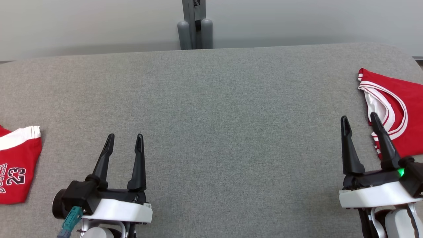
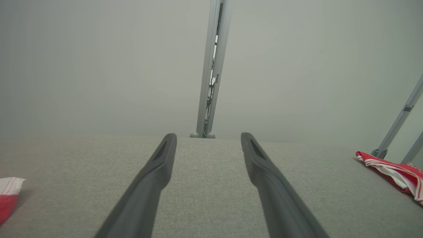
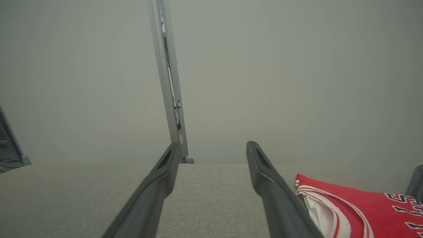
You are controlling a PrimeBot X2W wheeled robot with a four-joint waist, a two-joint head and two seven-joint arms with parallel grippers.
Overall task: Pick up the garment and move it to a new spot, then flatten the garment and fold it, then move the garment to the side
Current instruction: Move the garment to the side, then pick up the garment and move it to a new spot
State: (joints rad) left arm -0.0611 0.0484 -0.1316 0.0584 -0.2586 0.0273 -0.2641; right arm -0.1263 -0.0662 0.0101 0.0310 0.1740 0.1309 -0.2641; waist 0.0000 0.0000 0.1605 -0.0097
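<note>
At the right-hand edge of the grey woven-fabric counter lies what we judge to be the task's thing: a red sleeveless sports jersey with white-and-red striped trim. It is unfolded and loosely spread, and one white-lined opening gapes toward the counter's middle. Part of it runs past the edge of the head view. The right wrist view shows dark lettering edged in white on its front (we cannot read the word).

The right arm's two long dark fingers stand spread wide and hold nothing. In the head view the outer one overlaps the jersey's near edge, but we cannot tell whether it touches the cloth. The left arm's fingers are likewise wide apart and empty, over bare counter and well apart from the jersey.

A second red garment with a white band and the number 23 lies squared up at the counter's left edge (folded and set aside, in our judgement).

We assess the step in hand as the first, the pick-up, with no grasp yet made. The next move calls for the right fingers to shift onto the jersey and close on a trimmed edge, biting deep enough to catch the cloth, then carry it to the open middle. The thin knit will likely sag and bunch from a single pinch, so flattening should need both arms.
</note>
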